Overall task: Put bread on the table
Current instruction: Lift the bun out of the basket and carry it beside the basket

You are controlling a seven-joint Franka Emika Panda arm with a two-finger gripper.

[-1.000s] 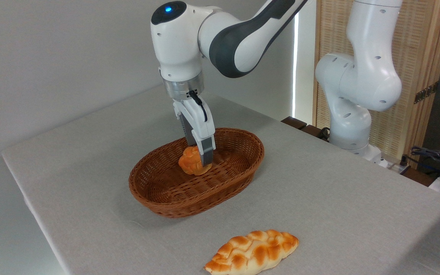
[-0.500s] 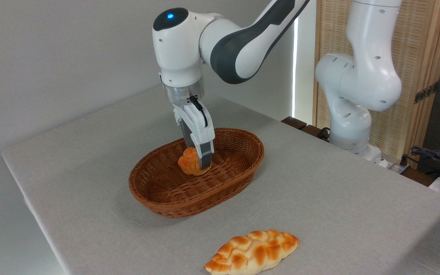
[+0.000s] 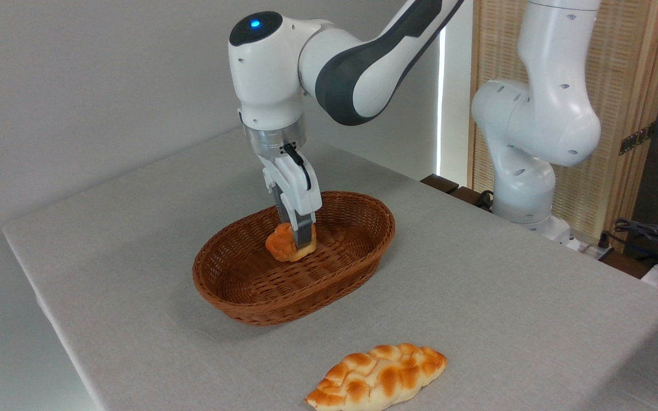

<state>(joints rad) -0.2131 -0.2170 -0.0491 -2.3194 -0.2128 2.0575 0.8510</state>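
The gripper (image 3: pixel 296 238) is clamped on the bread (image 3: pixel 285 242) — the bun sits low inside the wicker basket (image 3: pixel 260 297), resting on its floor. Lifting out and setting it on the counter (image 3: pixel 506 285) remain — 1 braided loaf (image 3: pixel 377 377) already lies there.

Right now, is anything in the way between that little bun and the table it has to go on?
Only the basket wall: the bun sits inside it, with the hand down around it. It must rise over the rim. The table is bare beside it; a braided loaf lies nearer the front.
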